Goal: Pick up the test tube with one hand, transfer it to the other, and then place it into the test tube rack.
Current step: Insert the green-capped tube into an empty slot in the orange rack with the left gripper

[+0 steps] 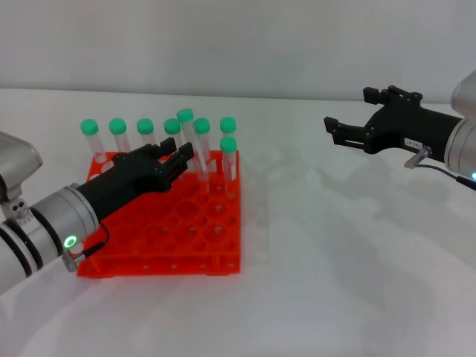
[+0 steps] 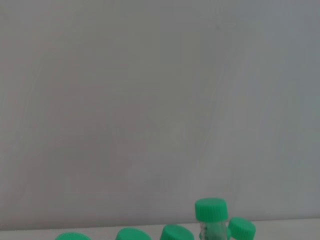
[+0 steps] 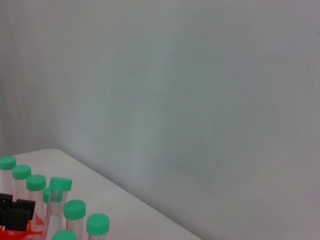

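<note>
8 capped tubes [image 1: 145,134] in rack [image 1: 171,230] (1 near left gripper [image 1: 182,160]).

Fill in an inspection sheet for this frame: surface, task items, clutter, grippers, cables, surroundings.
Surface: white table, bare apart from the rack.
Task items: test tube tilted, raised above its neighbours, at the left gripper's tips; orange test tube rack holds seven other green-capped tubes.
Clutter: nothing seen.
Grippers: left gripper over the rack, at the tube; right gripper open, empty, raised apart.
Cables: thin black cable at left wrist.
Surroundings: plain white wall.
</note>
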